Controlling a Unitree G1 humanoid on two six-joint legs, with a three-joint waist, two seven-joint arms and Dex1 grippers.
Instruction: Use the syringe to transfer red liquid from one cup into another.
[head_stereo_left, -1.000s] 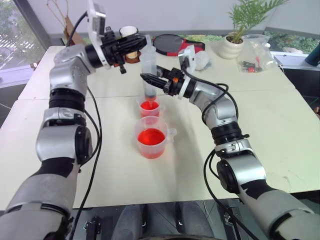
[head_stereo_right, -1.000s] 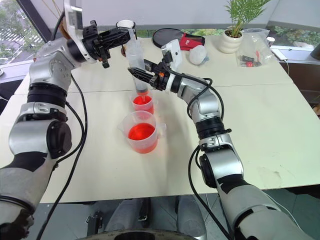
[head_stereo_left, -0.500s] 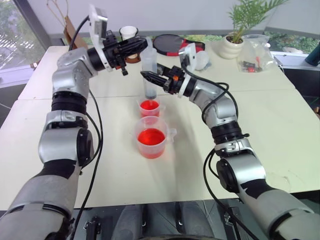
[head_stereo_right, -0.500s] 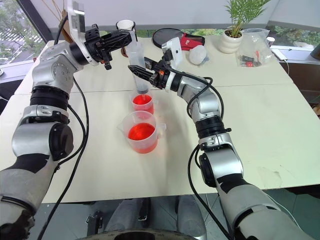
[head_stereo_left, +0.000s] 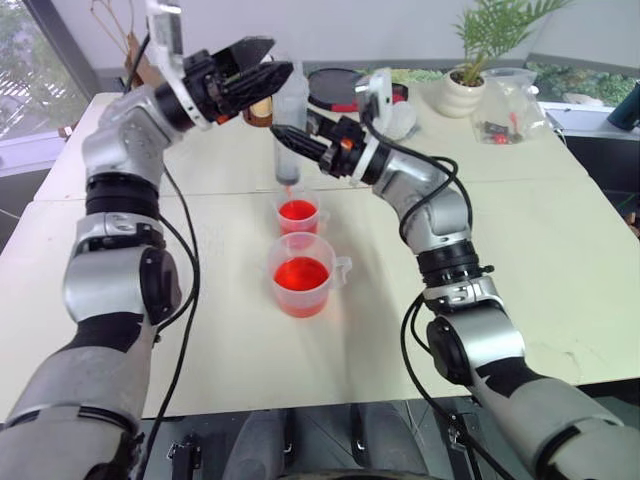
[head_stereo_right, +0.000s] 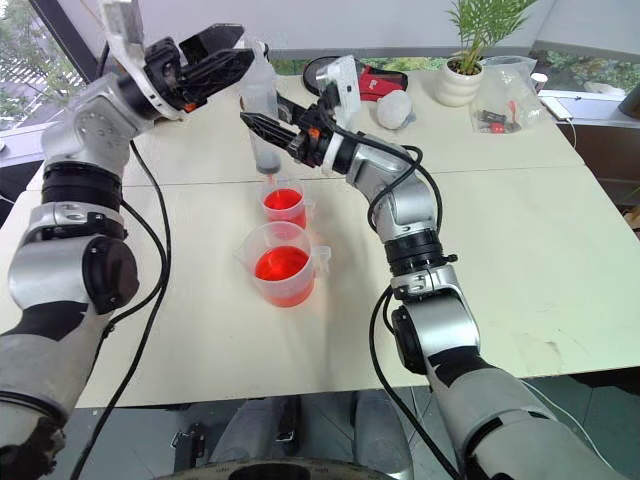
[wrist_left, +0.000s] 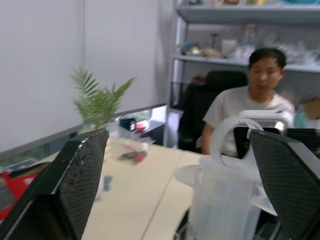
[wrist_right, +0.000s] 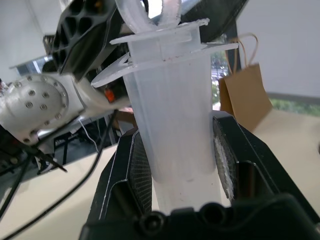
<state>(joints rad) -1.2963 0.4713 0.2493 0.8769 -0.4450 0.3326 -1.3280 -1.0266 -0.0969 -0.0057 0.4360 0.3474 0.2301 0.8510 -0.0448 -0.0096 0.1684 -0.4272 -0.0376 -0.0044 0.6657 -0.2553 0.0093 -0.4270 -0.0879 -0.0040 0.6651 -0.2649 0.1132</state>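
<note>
Cream desk (head_stereo_left: 560, 260) fills the room, a palm pot (head_stereo_left: 462, 92) at two o'clock. The right tool (head_stereo_left: 285, 135) clamps the syringe (head_stereo_left: 288, 125) upright above the small cup (head_stereo_left: 299, 213); the left tool (head_stereo_left: 255, 62) gapes wide at its top.

You see a frosted, translucent plastic syringe (wrist_right: 172, 115) with a ribbed smooth barrel. Two clear glossy plastic cups, the smaller one (head_stereo_left: 299, 215) and the wider one (head_stereo_left: 303, 275), both handled, hold shiny red liquid (head_stereo_left: 301, 273). The cream tabletop (head_stereo_left: 540, 240) looks matt and smooth. Black gripper fingers (wrist_left: 80, 175) show a fine textured weave.
</note>
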